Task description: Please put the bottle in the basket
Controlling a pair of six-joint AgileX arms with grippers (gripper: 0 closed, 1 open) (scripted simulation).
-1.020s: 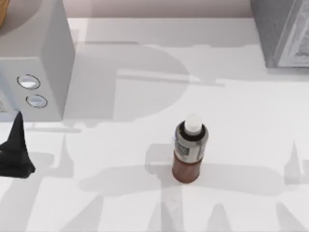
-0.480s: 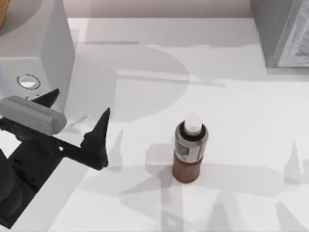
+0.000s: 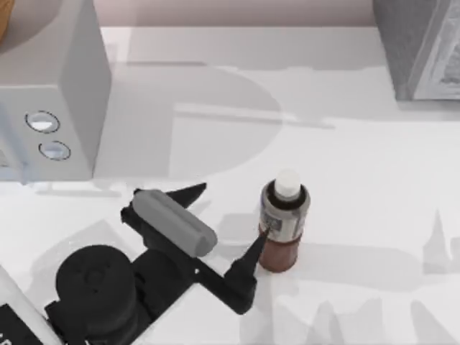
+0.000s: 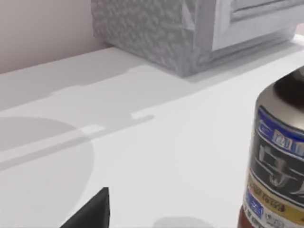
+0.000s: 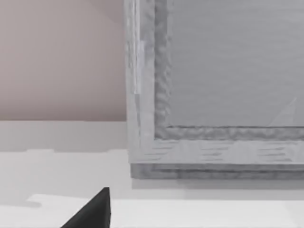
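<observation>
The bottle (image 3: 284,219) stands upright mid-table, with a reddish-brown lower body, a silver label, a black neck band and a white cap. My left gripper (image 3: 226,224) is open just to its left. One black fingertip (image 3: 251,255) reaches the bottle's lower left side; I cannot tell whether they touch. The other fingertip (image 3: 192,192) points away, farther back. In the left wrist view the bottle (image 4: 280,161) looms close beside one fingertip (image 4: 92,213). A tan sliver (image 3: 3,18) peeks in at the far left corner; I cannot tell whether it is the basket.
A grey box (image 3: 50,86) with two round knobs stands at the back left. A textured grey cabinet (image 3: 420,47) fills the back right corner and sits close in the right wrist view (image 5: 228,71), where one black fingertip (image 5: 92,211) shows.
My left arm has swept in from the left edge toward the bottle, and its open fingers have arrived beside it. The bottle has not moved.
</observation>
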